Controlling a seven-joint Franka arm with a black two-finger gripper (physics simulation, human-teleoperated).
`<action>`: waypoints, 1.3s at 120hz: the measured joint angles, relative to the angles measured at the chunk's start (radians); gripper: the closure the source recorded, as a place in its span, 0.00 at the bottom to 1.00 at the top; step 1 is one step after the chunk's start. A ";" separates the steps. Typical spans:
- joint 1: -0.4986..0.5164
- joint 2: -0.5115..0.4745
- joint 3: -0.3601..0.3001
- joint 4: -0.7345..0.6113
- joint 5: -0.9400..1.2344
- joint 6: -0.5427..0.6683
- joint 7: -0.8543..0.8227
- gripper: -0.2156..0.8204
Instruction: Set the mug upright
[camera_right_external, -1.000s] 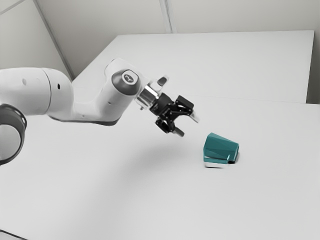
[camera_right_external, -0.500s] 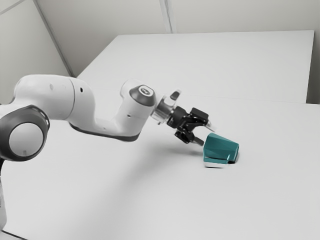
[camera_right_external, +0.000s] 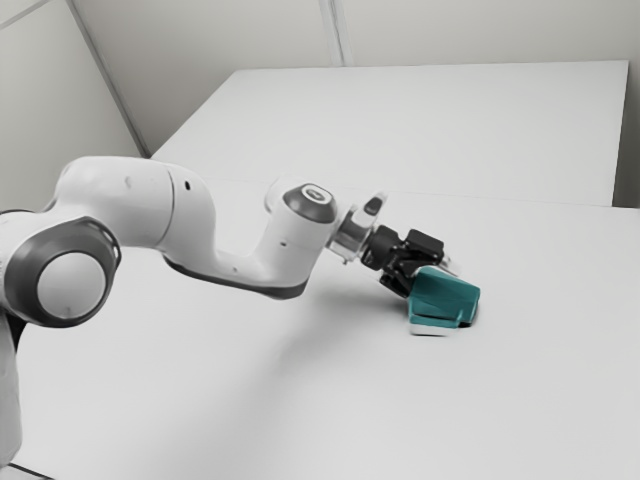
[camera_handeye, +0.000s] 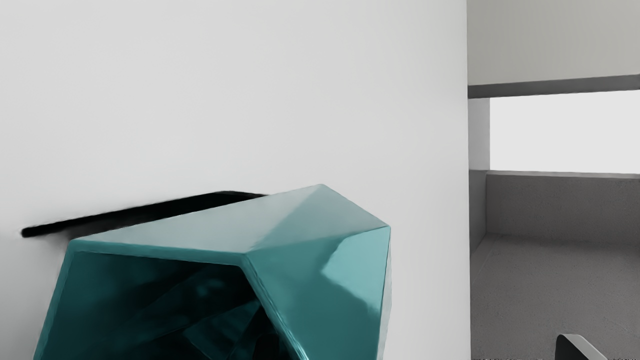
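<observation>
Reaching in from the exterior view's left, the arm (camera_right_external: 240, 270) dips, rises at the wrist, then slants its gripper (camera_right_external: 410, 262) down to the mug (camera_right_external: 445, 297). The mug lies on its side on the table (camera_right_external: 560, 380), mouth toward the hand. The jaws stand wide, one finger (camera_handeye: 575, 347) outside the mug, a dark tip just visible inside its mouth.

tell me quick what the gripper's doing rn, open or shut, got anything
Gripper: open, holding nothing; its fingers stand wide apart at the tipped teal mug, one clear of the mug's outer wall.
</observation>
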 joint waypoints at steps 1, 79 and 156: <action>-0.001 0.001 0.000 0.001 -0.002 0.000 0.002 0.21; -0.003 -0.019 0.000 0.005 -0.032 0.004 0.109 0.93; 0.076 -0.406 0.014 -0.136 1.039 -0.083 -0.226 0.96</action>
